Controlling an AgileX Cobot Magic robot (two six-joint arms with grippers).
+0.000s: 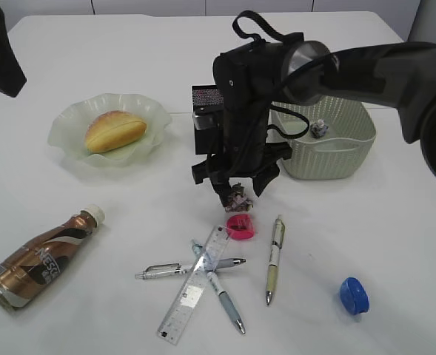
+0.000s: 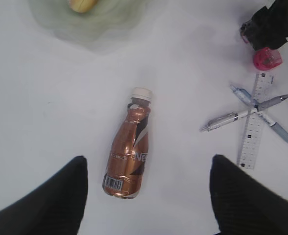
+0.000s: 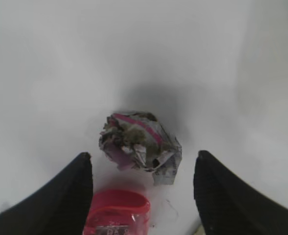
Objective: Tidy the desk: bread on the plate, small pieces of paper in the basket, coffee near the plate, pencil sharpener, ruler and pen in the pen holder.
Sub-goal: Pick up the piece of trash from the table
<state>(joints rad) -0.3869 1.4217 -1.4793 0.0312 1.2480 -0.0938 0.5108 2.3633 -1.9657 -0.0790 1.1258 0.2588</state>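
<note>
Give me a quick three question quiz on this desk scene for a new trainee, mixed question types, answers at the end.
1. True or false: the bread already lies on the plate.
2. Multiple choice: the paper wad between the right claw fingers lies on A) the basket floor, B) the desk, C) the plate.
3. Fill in: the coffee bottle lies on its ____, under the open left claw.

Key: 1 true. 2 B; the claw is open around the wad, beside the pink sharpener. 3 side.
</note>
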